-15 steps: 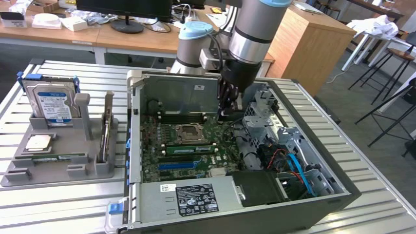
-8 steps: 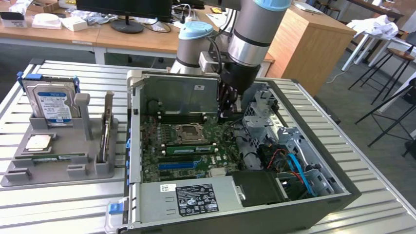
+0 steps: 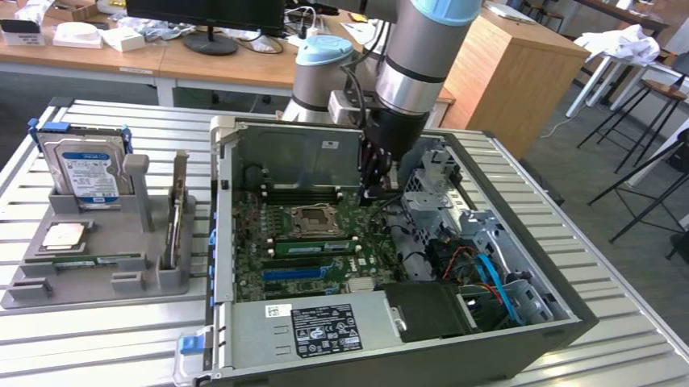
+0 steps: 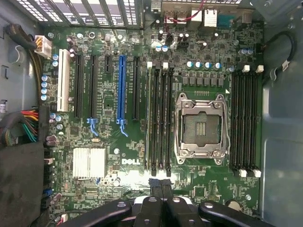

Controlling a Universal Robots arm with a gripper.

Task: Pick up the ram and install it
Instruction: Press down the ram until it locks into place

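Where the ram is: We see a long green stick, the ram (image 3: 312, 246), standing in a slot row on the green board (image 3: 250, 242) inside the open computer case (image 3: 538, 322). It is near the board's middle, just beside the silver socket (image 3: 312, 218), on the side toward the case's near edge.
The claw: The claw (image 3: 377, 190) is squeezed tight shut. We see nothing held between its black fingers (image 4: 151, 208).
What the claw is near: Its tips hang over one end of the slot row where the ram sits. We cannot tell if they touch the stick, as its top edge is very thin from above.
The job now: We think it is pushing the ram all the way in.
Doing it well: Push straight down on the stick's top edge, never slanted. Push evenly, so both end clips can snap. Keep the claw off the little parts beside the slot.
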